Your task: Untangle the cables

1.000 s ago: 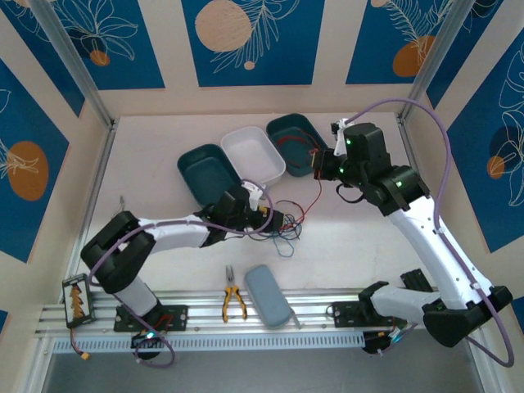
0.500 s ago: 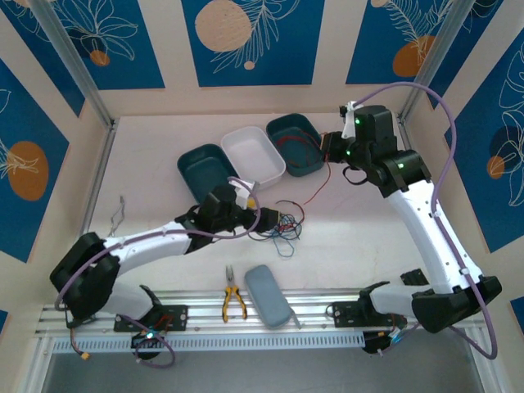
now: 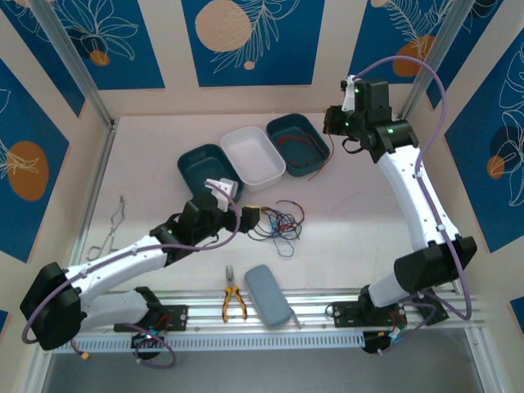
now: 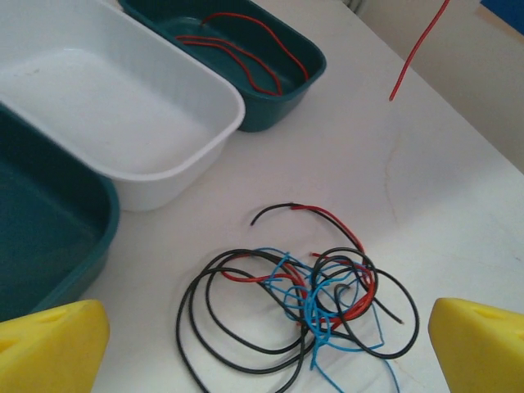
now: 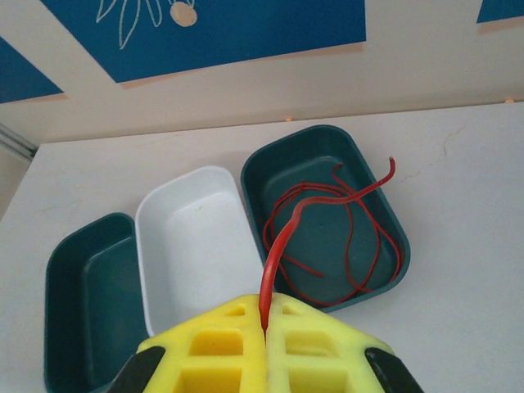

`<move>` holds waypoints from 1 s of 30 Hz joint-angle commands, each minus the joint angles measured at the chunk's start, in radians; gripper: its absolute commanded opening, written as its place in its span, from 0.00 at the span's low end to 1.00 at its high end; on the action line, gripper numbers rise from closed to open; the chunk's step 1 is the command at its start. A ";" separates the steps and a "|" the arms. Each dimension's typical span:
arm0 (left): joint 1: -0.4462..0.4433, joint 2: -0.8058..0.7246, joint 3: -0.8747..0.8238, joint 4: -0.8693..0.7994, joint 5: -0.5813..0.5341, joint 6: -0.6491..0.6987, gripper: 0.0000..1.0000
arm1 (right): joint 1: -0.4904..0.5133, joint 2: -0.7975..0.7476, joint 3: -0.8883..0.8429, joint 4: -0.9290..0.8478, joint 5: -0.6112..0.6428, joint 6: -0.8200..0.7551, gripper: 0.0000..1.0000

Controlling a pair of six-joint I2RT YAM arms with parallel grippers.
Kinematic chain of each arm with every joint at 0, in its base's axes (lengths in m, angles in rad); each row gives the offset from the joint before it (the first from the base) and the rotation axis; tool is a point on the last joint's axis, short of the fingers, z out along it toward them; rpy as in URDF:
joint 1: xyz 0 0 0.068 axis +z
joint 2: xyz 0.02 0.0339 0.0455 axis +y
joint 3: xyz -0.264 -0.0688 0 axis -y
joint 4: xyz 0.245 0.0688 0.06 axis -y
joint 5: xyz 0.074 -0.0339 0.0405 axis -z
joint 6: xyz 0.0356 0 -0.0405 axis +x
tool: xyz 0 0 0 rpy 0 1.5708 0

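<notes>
Up and to the right of the white tray (image 5: 192,246), the right gripper (image 5: 266,332) has its yellow fingers (image 5: 229,352) pressed together on a red cable (image 5: 282,237). The cable dangles over the teal tray (image 5: 323,129) just right of the white one, where other red cables (image 4: 278,41) lie. In front of the white tray, the tangle of black, blue and red cables (image 4: 303,295) rests on the table (image 4: 409,188). The left gripper (image 4: 262,344) is poised over it, spread wide and empty.

A: Trays?
B: White tray (image 4: 123,123): smooth plastic, soft sheen. Far teal tray (image 4: 282,98): same plastic, glossier.
A: Cables, table?
B: Cable tangle (image 4: 311,295), red cable (image 5: 270,266): smooth glossy insulation. Table (image 4: 426,188): matt, faintly scuffed. Right gripper's fingers (image 5: 217,348): matt yellow plastic.
</notes>
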 commanded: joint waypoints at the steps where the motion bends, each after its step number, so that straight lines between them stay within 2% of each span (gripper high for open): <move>1: -0.005 -0.035 -0.014 -0.053 -0.072 0.026 1.00 | -0.014 0.053 0.050 0.054 -0.033 -0.039 0.00; 19: -0.005 -0.156 -0.074 -0.099 -0.125 0.040 1.00 | -0.018 0.541 0.403 0.086 -0.102 -0.137 0.00; 23: -0.005 -0.180 -0.087 -0.108 -0.137 0.042 1.00 | -0.002 0.584 0.408 0.097 -0.121 -0.150 0.00; 30: -0.005 -0.172 -0.093 -0.108 -0.143 0.040 1.00 | 0.020 0.575 0.319 0.142 -0.159 -0.160 0.00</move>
